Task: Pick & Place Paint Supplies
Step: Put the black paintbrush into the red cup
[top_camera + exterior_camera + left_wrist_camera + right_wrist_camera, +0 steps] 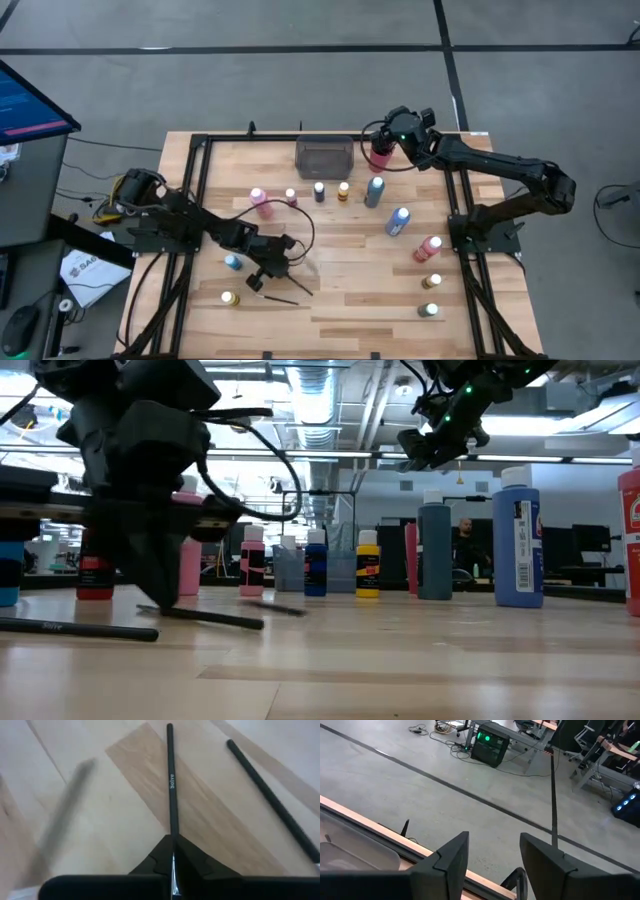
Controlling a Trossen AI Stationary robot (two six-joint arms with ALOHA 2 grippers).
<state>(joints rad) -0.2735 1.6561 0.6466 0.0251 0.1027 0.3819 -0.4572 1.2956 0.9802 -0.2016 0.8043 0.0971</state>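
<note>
bottles (398,221): 11 standing on table, 10 to 5 o'clock | brushes (284,297): 3 seen near 7 o'clock | tray (324,157): 1 at 12 | red cup (381,152): 1 at 1

Pale wooden table (350,300), scattered paint bottles (398,221), brushes (281,298), grey tray (324,157), red cup (381,153)

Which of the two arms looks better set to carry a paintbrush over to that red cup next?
Probably the left. Its gripper is already shut on a brush at the table's front. The right gripper hangs open above the red cup, holding nothing.
</note>
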